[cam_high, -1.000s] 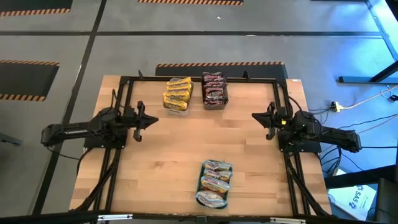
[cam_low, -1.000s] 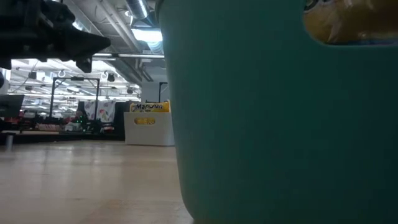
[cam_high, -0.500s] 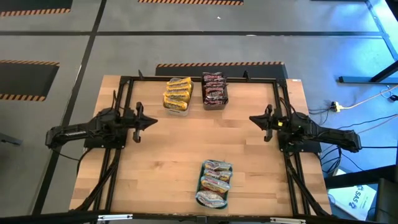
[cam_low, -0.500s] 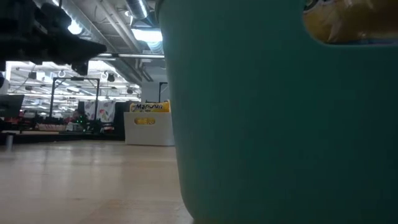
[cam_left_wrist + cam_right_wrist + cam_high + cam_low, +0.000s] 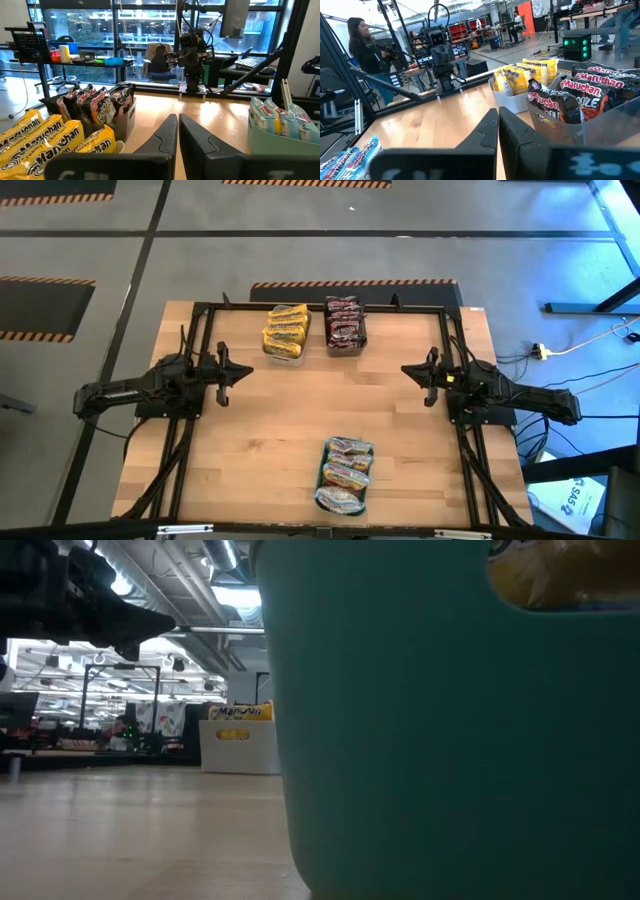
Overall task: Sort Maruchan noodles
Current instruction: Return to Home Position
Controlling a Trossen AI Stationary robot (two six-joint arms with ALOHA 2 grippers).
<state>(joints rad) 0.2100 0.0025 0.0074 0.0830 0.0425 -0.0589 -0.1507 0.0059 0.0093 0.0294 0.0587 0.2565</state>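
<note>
Yellow Maruchan noodle packets (image 5: 285, 331) fill a clear tub at the table's far edge. Dark brown-red packets (image 5: 345, 324) fill the tub beside it on the right. Pale packets (image 5: 346, 474) lie in a teal tray (image 5: 322, 477) near the front edge. My left gripper (image 5: 247, 371) hangs shut over the table's left side and points level toward the right. My right gripper (image 5: 404, 369) hangs shut over the right side, facing it. In the wrist views, both pairs of fingers (image 5: 177, 122) (image 5: 498, 119) are closed on nothing.
A black frame (image 5: 320, 307) runs around the table. The teal tray's wall (image 5: 450, 740) fills most of the low view. Bare wood lies between the two grippers. A person (image 5: 365, 50) stands beyond the table's left side.
My left arm has stayed in place, and its gripper is still level. Both grippers stay shut, and no packet has moved.
</note>
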